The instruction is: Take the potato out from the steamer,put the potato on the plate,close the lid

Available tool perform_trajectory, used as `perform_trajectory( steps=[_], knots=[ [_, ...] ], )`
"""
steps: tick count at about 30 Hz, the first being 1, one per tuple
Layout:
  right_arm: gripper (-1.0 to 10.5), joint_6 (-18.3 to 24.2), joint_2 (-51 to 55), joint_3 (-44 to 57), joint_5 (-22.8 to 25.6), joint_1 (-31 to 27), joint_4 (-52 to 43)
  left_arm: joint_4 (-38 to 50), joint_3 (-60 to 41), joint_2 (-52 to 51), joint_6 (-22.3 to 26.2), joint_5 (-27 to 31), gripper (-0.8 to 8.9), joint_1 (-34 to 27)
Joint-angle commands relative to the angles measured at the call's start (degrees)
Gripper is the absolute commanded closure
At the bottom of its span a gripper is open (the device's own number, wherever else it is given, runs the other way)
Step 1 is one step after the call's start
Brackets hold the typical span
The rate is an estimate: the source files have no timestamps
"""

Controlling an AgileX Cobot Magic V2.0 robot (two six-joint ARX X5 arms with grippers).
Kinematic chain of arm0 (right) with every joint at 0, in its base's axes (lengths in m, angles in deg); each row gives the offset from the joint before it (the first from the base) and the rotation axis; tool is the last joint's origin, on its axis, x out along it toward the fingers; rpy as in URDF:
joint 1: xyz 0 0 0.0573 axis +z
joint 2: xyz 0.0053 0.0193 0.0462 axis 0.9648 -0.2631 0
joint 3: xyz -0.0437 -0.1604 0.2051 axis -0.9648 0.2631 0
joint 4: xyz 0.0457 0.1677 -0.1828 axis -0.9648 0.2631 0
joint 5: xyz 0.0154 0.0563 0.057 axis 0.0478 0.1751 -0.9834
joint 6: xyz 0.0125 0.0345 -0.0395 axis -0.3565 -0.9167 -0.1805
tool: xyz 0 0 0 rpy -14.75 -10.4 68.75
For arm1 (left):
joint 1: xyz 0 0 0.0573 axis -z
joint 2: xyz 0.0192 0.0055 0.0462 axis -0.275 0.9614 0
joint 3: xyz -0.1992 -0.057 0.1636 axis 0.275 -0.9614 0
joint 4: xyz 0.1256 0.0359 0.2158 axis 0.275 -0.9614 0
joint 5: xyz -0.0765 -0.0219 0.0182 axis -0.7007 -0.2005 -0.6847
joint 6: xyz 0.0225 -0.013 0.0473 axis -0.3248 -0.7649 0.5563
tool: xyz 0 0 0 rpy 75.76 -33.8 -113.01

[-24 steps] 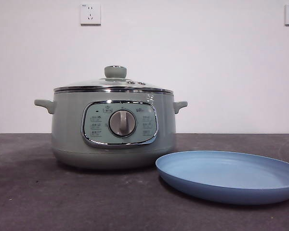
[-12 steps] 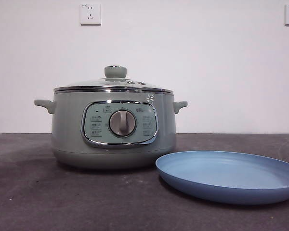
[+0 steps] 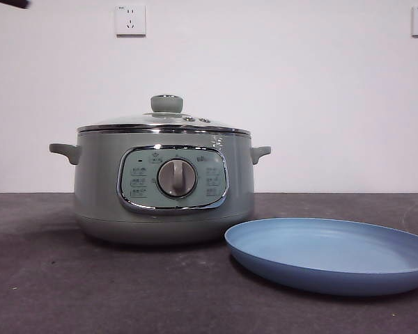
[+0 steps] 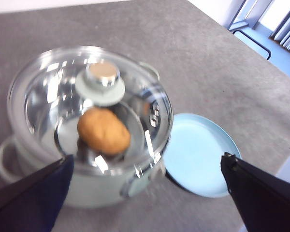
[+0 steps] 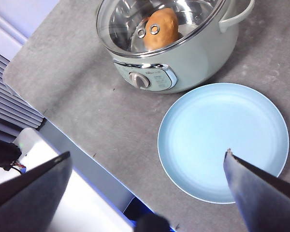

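Note:
The sage-green steamer (image 3: pixel 164 184) stands on the dark table with its glass lid (image 3: pixel 164 120) on it. The orange-brown potato (image 4: pixel 103 130) lies inside under the lid, and shows in the right wrist view (image 5: pixel 162 29) too. The light-blue plate (image 3: pixel 331 254) lies empty to the right of the steamer. My left gripper (image 4: pixel 145 193) is open, high above the steamer (image 4: pixel 87 183) and lid (image 4: pixel 89 104). My right gripper (image 5: pixel 147 188) is open, high above the plate (image 5: pixel 222 140) and the table's front edge. A black arm tip (image 3: pixel 7 3) shows at the front view's top left corner.
The table's edge (image 5: pixel 72 140) runs beside the steamer (image 5: pixel 174 58), with white equipment (image 5: pixel 48 193) below it. Two wall sockets (image 3: pixel 130 19) sit on the white wall behind. Bare grey table (image 4: pixel 208 72) surrounds the pot and plate (image 4: pixel 198 154).
A black arm tip has come into the front view's top left corner. The steamer, lid and plate have not moved.

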State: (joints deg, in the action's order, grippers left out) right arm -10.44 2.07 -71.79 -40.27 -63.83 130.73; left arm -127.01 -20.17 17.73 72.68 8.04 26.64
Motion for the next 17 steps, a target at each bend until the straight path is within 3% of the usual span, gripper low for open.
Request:
perform_trajectory(
  steps=[1, 12, 17],
  knots=[
    [3.8, 0.0, 0.0, -0.1, 0.0, 0.1, -0.2, 2.1, 3.4, 5.4, 0.3, 3.7, 1.18, 3.1],
    [3.8, 0.0, 0.0, -0.1, 0.0, 0.1, -0.3, 4.8, 18.6, 27.9, 4.9, 14.3, 1.18, 11.1],
    [3.8, 0.0, 0.0, -0.1, 0.1, 0.1, -0.2, 5.1, 22.8, 35.7, 5.4, 15.9, 1.18, 11.9]
  ],
)
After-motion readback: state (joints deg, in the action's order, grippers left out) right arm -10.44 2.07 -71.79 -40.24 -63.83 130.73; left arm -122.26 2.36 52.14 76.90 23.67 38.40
